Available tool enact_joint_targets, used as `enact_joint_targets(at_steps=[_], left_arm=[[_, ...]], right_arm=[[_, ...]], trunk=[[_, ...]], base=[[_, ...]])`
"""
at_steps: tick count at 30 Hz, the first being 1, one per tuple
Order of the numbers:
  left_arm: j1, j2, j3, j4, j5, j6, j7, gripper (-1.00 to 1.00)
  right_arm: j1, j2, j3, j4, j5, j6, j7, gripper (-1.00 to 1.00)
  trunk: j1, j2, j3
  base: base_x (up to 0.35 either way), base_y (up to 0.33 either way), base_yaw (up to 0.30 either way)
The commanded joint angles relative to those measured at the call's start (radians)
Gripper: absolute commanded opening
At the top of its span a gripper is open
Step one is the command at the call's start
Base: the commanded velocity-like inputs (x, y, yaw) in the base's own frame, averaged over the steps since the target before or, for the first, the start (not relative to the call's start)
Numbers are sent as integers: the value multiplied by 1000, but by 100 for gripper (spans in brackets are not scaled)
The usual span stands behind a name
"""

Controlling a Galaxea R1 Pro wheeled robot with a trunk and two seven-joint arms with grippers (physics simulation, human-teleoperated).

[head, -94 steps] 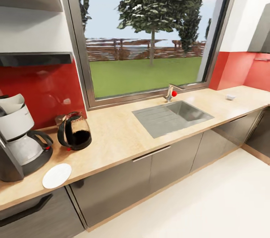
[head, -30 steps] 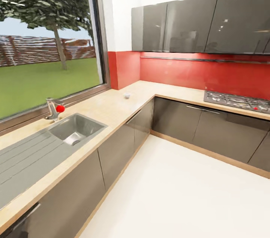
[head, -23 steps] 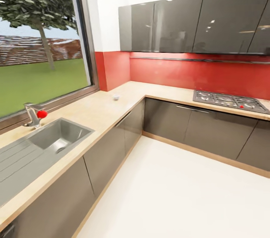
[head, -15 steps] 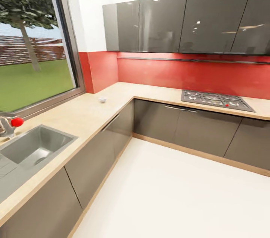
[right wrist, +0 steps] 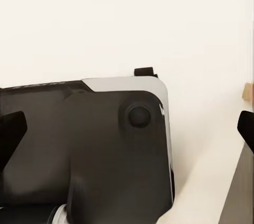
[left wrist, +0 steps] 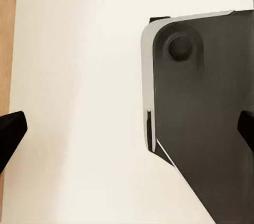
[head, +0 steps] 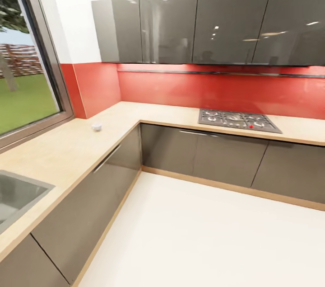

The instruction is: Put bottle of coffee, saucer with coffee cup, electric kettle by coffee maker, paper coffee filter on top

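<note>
A small white cup (head: 96, 126) stands on the wooden countertop (head: 54, 153) near the corner, under the window's right end. In the left wrist view my left gripper (left wrist: 127, 131) hangs open over the pale floor, its black fingertips (left wrist: 10, 134) far apart, with the robot's dark base (left wrist: 206, 118) below it. In the right wrist view my right gripper (right wrist: 129, 128) is open too, fingertips (right wrist: 11, 128) wide apart above the dark base (right wrist: 90, 150). Nothing sits between either pair of fingers.
The L-shaped counter runs from a steel sink (head: 16, 192) at the left past the corner to a gas hob (head: 239, 120). Dark wall cabinets (head: 194, 27) hang above a red backsplash. Base cabinets (head: 90, 192) line the pale floor (head: 203, 232).
The whole head view has swung to the right: coffee maker, kettle and saucer left the picture, the sink slid to the left edge, and the hob and corner came in.
</note>
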Motion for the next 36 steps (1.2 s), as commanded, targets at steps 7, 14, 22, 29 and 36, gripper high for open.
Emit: enact_joint_targets(at_steps=[7,14,22,29,36], left_arm=[[0,-2,8,-2,-7,-3,-7,100],[0,-2,9,-2,-7,-2,-7,100],[0,-2,7,-2,-8,-2,-7,100],[0,-2,7,-2,-8,-3,-7,100],[0,-2,6,-2,-8,-5,-7,100]], right_arm=[[-1,1,10,1,-8,-5,5,100],[-1,-2,10,1,-9,-7,5,100],[-1,1,9,1,-13,-7,4,100],[-1,2,9,1,-13,-8,4,100],[-1,1,9,1,-15,-8,4,100]], trunk=[[1,-2,-2],[1,-2,-2],[1,-2,-2],[1,-2,-2],[1,-2,-2]], base=[[314,-77,-8],[315,-73,0],[315,-73,0],[315,-93,0],[315,-118,0]])
